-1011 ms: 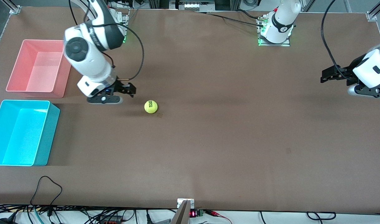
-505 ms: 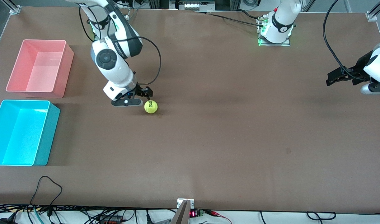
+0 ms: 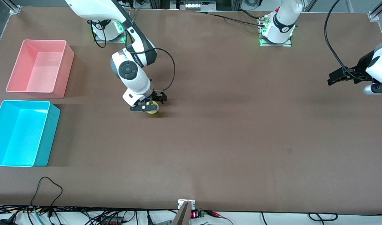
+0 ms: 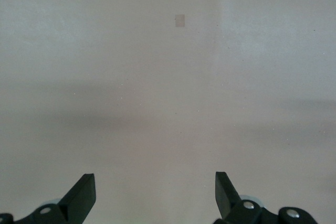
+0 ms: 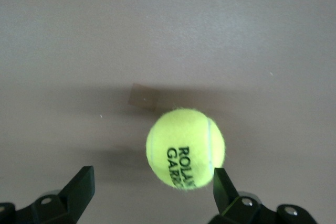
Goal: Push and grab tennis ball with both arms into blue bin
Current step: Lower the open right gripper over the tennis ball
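Note:
The tennis ball (image 3: 153, 110) lies on the brown table, mostly covered by my right arm's hand in the front view. In the right wrist view the tennis ball (image 5: 185, 148), yellow-green with dark lettering, sits just ahead of the open right gripper (image 5: 152, 187), close to one fingertip (image 5: 223, 183). That right gripper (image 3: 155, 100) hangs low over the ball, holding nothing. The blue bin (image 3: 52, 131) stands at the right arm's end of the table. My left gripper (image 3: 333, 77) waits open over the left arm's end; in its wrist view the left gripper (image 4: 153, 192) has only bare table under it.
A pink bin (image 3: 67, 72) stands beside the blue bin, farther from the front camera. Small dark square marks (image 5: 144, 97) (image 4: 180, 21) show on the table surface. Cables (image 3: 47, 187) trail over the table's front edge.
My right arm swung away from the pink bin and came down over the tennis ball, now covering most of it. The left arm drew back slightly, then held still. The ball stayed put.

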{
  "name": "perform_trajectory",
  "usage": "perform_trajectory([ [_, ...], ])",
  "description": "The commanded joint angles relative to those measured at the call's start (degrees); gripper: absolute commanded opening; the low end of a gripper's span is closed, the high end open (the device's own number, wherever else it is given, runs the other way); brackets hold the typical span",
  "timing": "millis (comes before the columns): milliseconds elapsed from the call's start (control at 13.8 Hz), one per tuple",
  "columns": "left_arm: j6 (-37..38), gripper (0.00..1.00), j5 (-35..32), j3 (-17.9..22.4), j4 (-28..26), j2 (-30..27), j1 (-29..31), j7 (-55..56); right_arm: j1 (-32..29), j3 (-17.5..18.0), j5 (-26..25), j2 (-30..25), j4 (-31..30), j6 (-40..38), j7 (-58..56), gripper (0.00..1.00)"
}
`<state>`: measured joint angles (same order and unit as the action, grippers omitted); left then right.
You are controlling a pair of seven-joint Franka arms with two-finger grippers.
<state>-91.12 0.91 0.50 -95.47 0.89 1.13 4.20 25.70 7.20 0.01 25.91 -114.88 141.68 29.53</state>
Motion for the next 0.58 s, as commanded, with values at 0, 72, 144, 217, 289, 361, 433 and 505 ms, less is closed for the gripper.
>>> perform_trajectory([
  [0, 0.9, 1.00, 0.2, -0.1, -0.4, -1.2, -0.6, 1.8, 0.6, -1.6, -3.8, 2.1, 2.0, 0.8, 1.3, 1.00],
  [72, 1.1, 1.00, 0.2, -0.2, -0.4, -1.4, -0.7, 1.8, 0.5, -1.6, -5.3, 2.2, 2.0, 0.8, 1.3, 1.00],
  [144, 1.2, 1.00, 0.2, -0.3, -0.2, -1.4, -0.7, 1.8, 0.4, -1.7, -6.3, 2.2, 2.1, 0.7, 1.2, 1.00],
  [217, 1.3, 1.00, 0.2, -0.3, -0.2, -1.4, -0.7, 1.8, 0.4, -2.0, -6.8, 2.2, 2.1, 0.7, 1.2, 1.00],
  [289, 1.6, 1.00, 0.2, -0.2, -0.1, -1.4, -0.7, 1.8, 0.5, -2.3, -6.9, 2.6, 2.1, 0.8, 1.3, 1.00],
  [361, 1.8, 1.00, 0.2, -0.2, 0.0, -1.3, -0.7, 1.9, 0.5, -2.3, -6.8, 3.0, 2.2, 0.9, 1.4, 1.00],
  [433, 1.8, 1.00, 0.2, -0.2, 0.5, -1.1, -0.7, 1.9, 0.5, -2.3, -6.7, 3.5, 2.2, 1.4, 1.4, 1.00],
  [505, 1.7, 1.00, 0.3, -0.1, 0.6, -0.8, -0.6, 1.8, 0.5, -2.3, -6.6, 3.9, 2.1, 1.8, 1.4, 1.00],
])
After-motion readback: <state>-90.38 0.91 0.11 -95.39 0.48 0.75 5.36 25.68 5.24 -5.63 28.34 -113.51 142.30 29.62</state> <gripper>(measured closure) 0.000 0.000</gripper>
